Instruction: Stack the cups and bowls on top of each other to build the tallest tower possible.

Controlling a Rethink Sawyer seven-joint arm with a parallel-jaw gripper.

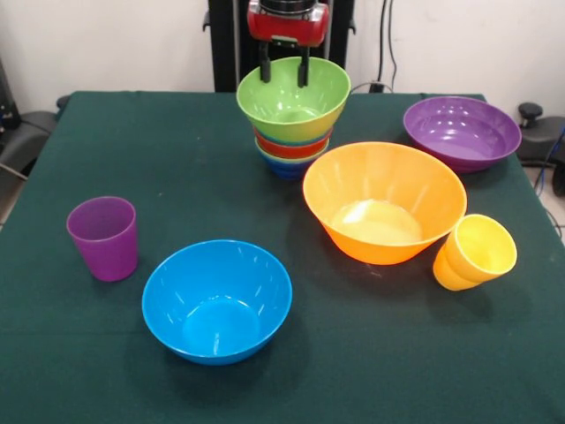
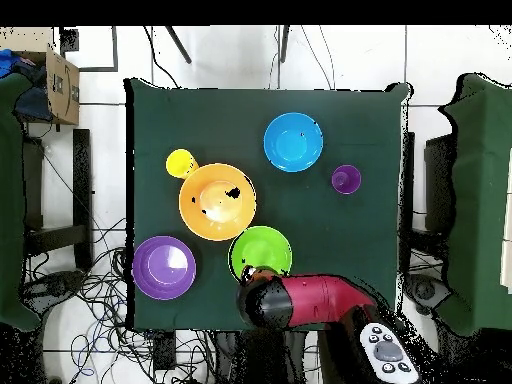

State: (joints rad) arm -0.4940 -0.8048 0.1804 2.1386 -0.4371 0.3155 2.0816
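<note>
The tower (image 1: 291,132) stands at the table's far middle: a large green bowl (image 1: 293,99) (image 2: 261,250) tops a red-orange bowl (image 1: 291,147) and a dark blue one (image 1: 287,166). My gripper (image 1: 283,71) (image 2: 254,279) hangs open at the green bowl's far rim, its fingers (image 1: 265,71) apart and reaching down to rim height. Loose on the cloth are a large orange bowl (image 1: 385,201) (image 2: 217,201), a blue bowl (image 1: 217,300) (image 2: 293,141) and a wide purple bowl (image 1: 462,132) (image 2: 164,267). The yellow cup (image 1: 475,253) (image 2: 181,162) leans beside the orange bowl. The purple cup (image 1: 104,237) (image 2: 345,179) stands upright at the left.
A dark green cloth covers the table (image 1: 371,371) (image 2: 370,120). The red arm (image 2: 315,300) reaches in from the edge nearest the tower. Cables lie on the floor (image 2: 90,290) around the table.
</note>
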